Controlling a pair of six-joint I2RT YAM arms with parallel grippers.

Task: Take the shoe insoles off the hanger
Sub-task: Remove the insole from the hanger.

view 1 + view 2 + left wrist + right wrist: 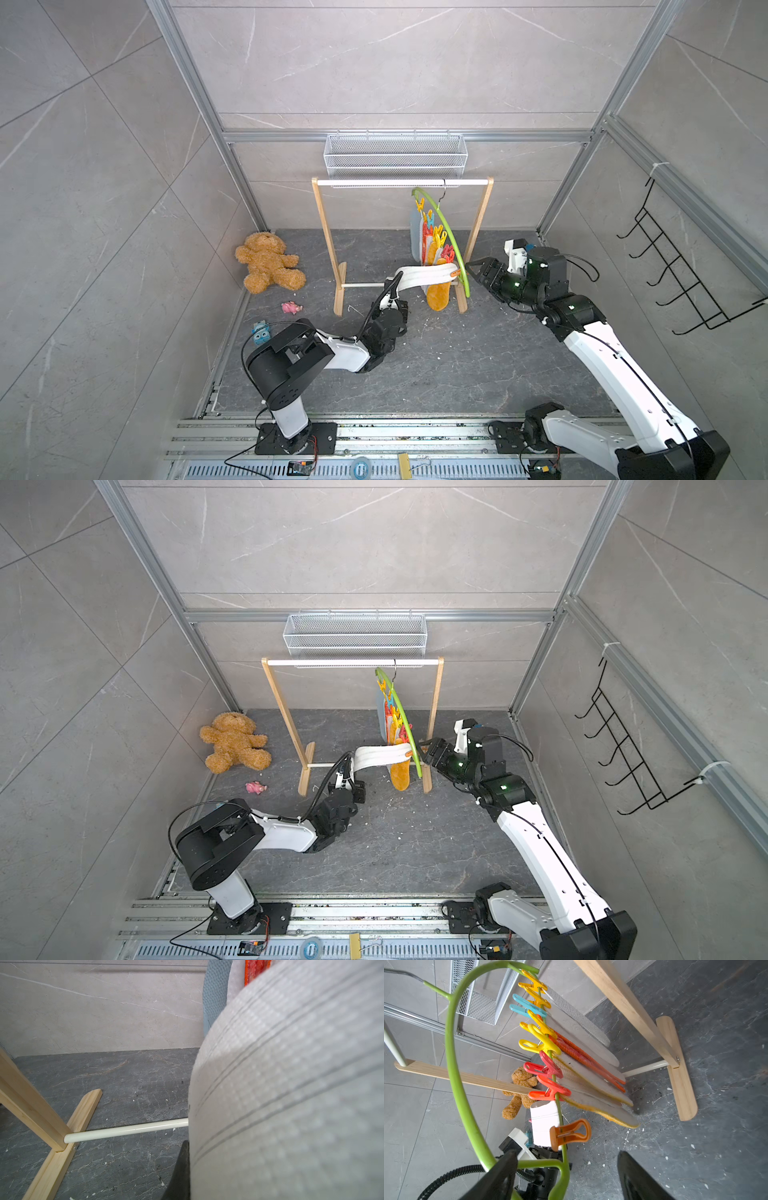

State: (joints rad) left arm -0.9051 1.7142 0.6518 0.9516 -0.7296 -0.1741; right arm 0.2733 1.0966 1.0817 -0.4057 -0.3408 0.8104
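The lime-green hanger (446, 232) hangs by its hook from the white rail. Several shoe insoles (591, 1076) are clipped along it, among them an orange fuzzy one (438, 297) and a pale blue-grey one (415, 232). My left gripper (395, 289) is shut on the white-grey striped insole (424, 276) and holds it stretched out to the left. An orange clip (569, 1133) still pinches that insole's far end. In the left wrist view the striped insole (291, 1084) hides all but one dark finger (180, 1174). My right gripper (569, 1176) is open, its jaws on either side of the hanger's lower end, just below the clip.
The wooden rail frame (328, 241) stands mid-floor with its feet spread. A teddy bear (266, 264), a pink toy (291, 307) and a blue toy (261, 332) lie at the left. A wire basket (395, 156) hangs on the back wall, a black hook rack (681, 270) on the right wall.
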